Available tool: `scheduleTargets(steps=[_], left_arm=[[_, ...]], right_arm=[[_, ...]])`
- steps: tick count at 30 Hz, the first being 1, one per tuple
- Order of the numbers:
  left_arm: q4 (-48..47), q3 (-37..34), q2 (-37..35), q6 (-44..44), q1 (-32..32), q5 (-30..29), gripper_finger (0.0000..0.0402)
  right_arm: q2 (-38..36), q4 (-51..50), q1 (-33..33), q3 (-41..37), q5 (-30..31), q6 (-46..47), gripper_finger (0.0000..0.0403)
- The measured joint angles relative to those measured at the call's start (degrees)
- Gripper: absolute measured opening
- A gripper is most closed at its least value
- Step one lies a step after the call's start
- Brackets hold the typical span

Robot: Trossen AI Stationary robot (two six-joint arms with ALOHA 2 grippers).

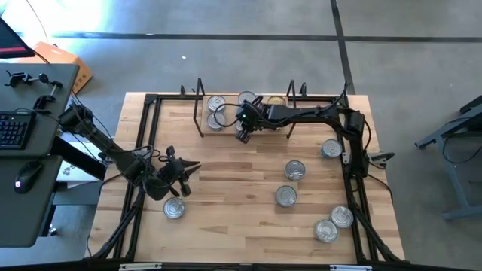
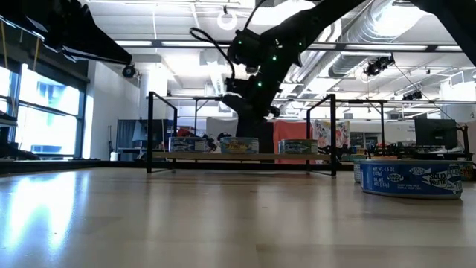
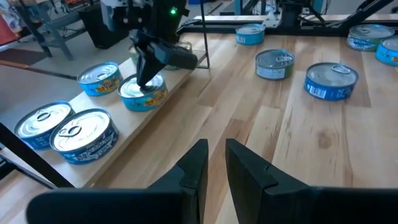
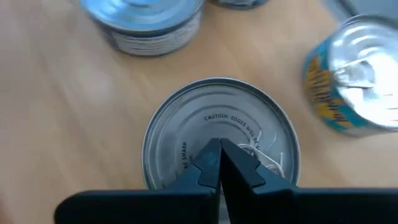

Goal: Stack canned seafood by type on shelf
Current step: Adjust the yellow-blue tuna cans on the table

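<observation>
Closed right gripper (image 4: pixel 220 163) is pressing down on a silver-lidded tin (image 4: pixel 221 134) on the shelf (image 1: pixel 260 120).

Six loose tins are sitting on the table (image 1: pixel 226 196): five at the right, one (image 1: pixel 174 208) beside the left gripper (image 1: pixel 190 170), which is hovering empty with fingers narrowly parted. On the shelf, five tins seem to be showing, though the arm is hiding part of it.

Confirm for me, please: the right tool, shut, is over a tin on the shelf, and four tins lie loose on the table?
Not four: the high view shows six loose tins on the table. The rest holds: the right tool, shut, is over a tin on the shelf.
</observation>
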Motion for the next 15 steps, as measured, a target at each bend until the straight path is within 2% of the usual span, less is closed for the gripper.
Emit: scheduleTargets(steps=[3, 8, 15], left_arm=[[0.0, 0.0, 0.0, 0.0, 0.0, 0.0, 0.0046], [0.0, 0.0, 0.0, 0.0, 0.0, 0.0, 0.0046], [0.0, 0.0, 0.0, -0.1, 0.0, 0.0, 0.0046]], right_arm=[[0.0, -0.3, -0.3, 1.3, 4.1, -1.5, 0.0000], [-0.1, 0.5, -3.0, 4.1, 4.6, -3.2, 0.0000], [1.4, 5.1, -9.0, 4.2, -1.9, -3.5, 0.0000]])
